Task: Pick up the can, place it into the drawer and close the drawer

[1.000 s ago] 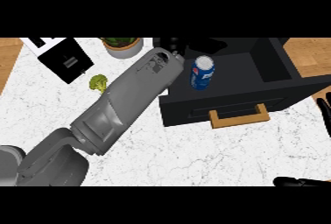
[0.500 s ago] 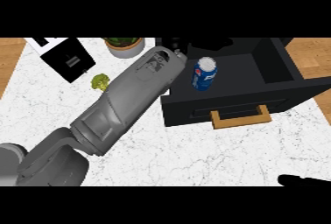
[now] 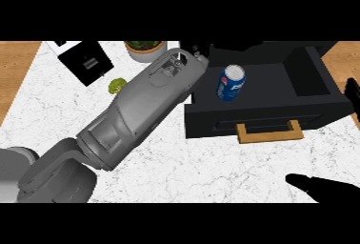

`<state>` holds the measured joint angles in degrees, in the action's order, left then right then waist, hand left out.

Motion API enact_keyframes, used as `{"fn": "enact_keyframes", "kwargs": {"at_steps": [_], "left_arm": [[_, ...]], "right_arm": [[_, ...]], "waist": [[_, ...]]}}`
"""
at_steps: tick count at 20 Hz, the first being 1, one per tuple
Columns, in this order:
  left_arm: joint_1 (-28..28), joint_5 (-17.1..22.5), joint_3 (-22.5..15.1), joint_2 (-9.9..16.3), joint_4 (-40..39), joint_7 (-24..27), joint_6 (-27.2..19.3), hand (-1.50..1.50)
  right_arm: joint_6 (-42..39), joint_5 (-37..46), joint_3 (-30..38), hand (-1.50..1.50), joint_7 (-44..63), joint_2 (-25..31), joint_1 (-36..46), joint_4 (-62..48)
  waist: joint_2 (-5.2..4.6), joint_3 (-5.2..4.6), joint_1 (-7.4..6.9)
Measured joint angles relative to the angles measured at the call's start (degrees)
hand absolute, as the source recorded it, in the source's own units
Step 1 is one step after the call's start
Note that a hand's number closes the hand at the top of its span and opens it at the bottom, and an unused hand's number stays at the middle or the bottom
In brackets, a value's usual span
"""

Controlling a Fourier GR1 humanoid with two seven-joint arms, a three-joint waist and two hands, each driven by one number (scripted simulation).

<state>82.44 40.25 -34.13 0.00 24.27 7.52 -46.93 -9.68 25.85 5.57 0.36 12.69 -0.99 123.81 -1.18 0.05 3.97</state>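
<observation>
While my left hand [image 3: 199, 51] sits mostly hidden past its forearm at the drawer's [image 3: 309, 81] rear-left corner, fingers impossible to judge, I see the can [image 3: 231, 83] upright inside the open drawer; my right hand [image 3: 330, 189] shows its thumb below the drawer and fingertips at the right edge of my view.

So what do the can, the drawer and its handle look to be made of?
Can: likely metal, glossy blue printed wall with a silvery top. Drawer: matte black panels, possibly painted wood or metal; the look leaves it open. Handle: light brown, wood-like, no shine.
</observation>
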Motion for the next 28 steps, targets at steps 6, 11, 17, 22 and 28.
{"fn": "enact_keyframes", "kwargs": {"at_steps": [6,11,17,22,28], "left_arm": [[0.44,0.08,-0.89,0.0,0.67,-0.71,-0.83,-1.5],[0.48,-0.48,-0.25,0.35,1.76,-2.2,-0.88,-1.5],[-2.13,-2.84,-1.32,3.19,7.87,-6.72,-1.82,-1.5],[-3.57,-4.51,-1.49,8.61,12.86,-11.29,-0.49,-1.5],[-7.45,-6.25,-2.01,14.35,21.32,-15.71,0.01,-1.5]], "right_arm": [[2.61,14.08,-5.55,-1.5,-0.36,2.0,3.14,-5.4],[6.0,24.5,-10.35,-1.5,-0.52,1.82,4.94,-13.22],[12.78,31.78,-11.75,-1.5,-0.57,-0.8,8.27,-24.56],[20.32,34.22,-10.11,-1.5,-3.34,-2.64,12.51,-35.66],[26.69,37.5,-7.56,-1.5,-4.83,-3.04,19.1,-46.81]], "waist": [[0.41,-0.01,-1.84],[0.81,-0.03,-3.38],[1.35,-0.03,-5.04],[1.61,-0.3,-5.55],[2.29,-1.0,-6.25]]}}
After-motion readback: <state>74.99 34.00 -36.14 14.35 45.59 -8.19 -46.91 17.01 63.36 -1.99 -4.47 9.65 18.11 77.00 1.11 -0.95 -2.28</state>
